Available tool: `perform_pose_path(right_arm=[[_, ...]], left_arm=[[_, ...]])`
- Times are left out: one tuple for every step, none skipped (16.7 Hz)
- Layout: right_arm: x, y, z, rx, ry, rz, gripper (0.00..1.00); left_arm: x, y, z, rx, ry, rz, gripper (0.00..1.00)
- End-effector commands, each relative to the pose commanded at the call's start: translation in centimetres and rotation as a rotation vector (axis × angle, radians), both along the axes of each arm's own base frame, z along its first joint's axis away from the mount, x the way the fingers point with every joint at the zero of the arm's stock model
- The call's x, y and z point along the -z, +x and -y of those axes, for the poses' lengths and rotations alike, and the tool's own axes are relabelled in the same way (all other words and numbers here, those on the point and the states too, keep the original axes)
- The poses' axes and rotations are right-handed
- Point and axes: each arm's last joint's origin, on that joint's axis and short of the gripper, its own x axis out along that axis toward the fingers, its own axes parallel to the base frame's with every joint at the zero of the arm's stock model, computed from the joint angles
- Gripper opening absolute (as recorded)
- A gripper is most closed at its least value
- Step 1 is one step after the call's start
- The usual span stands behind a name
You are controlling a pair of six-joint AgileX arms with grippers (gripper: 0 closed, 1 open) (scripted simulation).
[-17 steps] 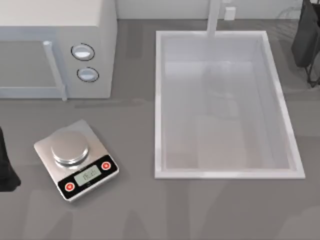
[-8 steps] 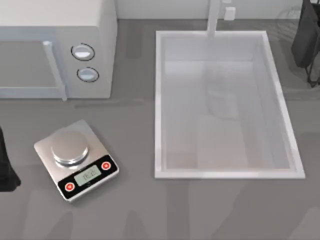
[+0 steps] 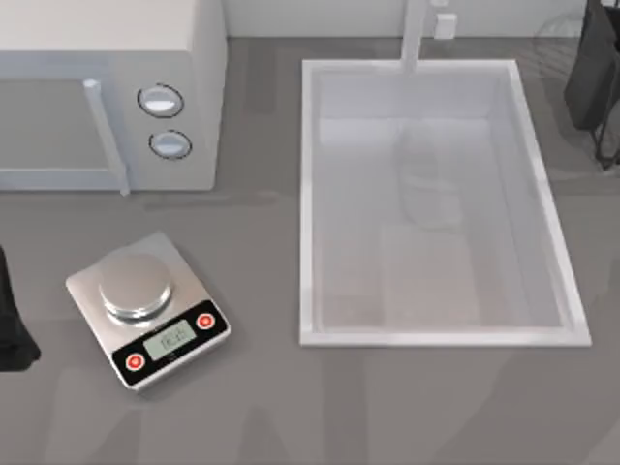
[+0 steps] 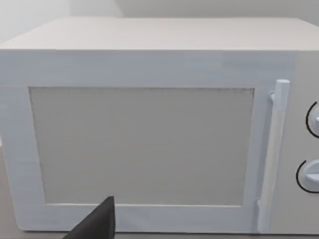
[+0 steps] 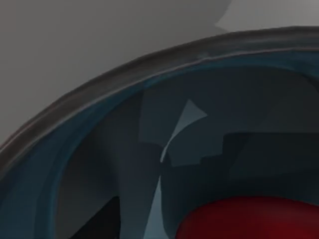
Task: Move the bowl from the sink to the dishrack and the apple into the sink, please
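Vs 1 s ago: nothing on the table [image 3: 262,407] has moved. Both arms sit where they were, and only the faint shadow on the sink floor has drifted a bit.

Top view, clock from centre:
- Sink [image 3: 306,203]: 3 o'clock, white basin with a raised rim. The tap [image 3: 415,34] is at its 12 o'clock edge. A faint grey shadow lies on the floor under the tap.
- Microwave [image 3: 107,58]: 10–11 o'clock, door shut, with the handle and two knobs on the side nearest the sink. The left wrist view looks straight at its door.
- Right arm [image 3: 593,73]: dark, at the 2 o'clock edge, just past the sink's far corner and apart from the rim.
- Left arm [image 3: 10,329]: dark, at the 8–9 o'clock edge, near the scale but not touching it.
- Scale [image 3: 145,308]: 8 o'clock, silver, turned at an angle, with a round pan, a display and two red buttons.
- Dishrack [image 3: 554,27]: thin curved wires, faint, at 1 o'clock just beside the right arm.

Wrist views:
- Left gripper [image 4: 97,224]: a dark wedge in front of the microwave door. Can't tell its opening.
- Bowl [image 5: 99,129]: right up against the right wrist camera, blue inner wall, dark rim arcing across.
- Apple [image 5: 249,219]: red and glossy, low inside the bowl.
- Right gripper: can't tell its state, or whether it holds the bowl.
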Motion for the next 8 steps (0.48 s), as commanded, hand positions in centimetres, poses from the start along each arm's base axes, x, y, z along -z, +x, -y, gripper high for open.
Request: perform_pose_path(right_arm=[[0.7,-0.1,0.0,0.001,0.001,-0.001,1.00],[1.4,-0.2,-0.1,0.001,0.002,-0.004,1.00],[1.8,-0.3,-0.1,0.001,0.003,-0.006,1.00],[1.9,-0.3,-0.1,0.001,0.003,-0.006,1.00],[1.9,-0.3,-0.1,0.001,0.003,-0.006,1.00],[1.9,-0.3,-0.1,0.001,0.003,-0.006,1.00],[1.9,-0.3,-0.1,0.001,0.003,-0.006,1.00],[1.9,-0.3,-0.1,0.001,0.003,-0.006,1.00]], left_arm=[[0.0,0.0,0.0,0.000,0.000,0.000,1.00],[0.0,0.0,0.0,0.000,0.000,0.000,1.00],[0.0,0.0,0.0,0.000,0.000,0.000,1.00],[0.0,0.0,0.0,0.000,0.000,0.000,1.00],[0.0,0.0,0.0,0.000,0.000,0.000,1.00],[0.0,0.0,0.0,0.000,0.000,0.000,1.00],[0.0,0.0,0.0,0.000,0.000,0.000,1.00],[0.0,0.0,0.0,0.000,0.000,0.000,1.00]])
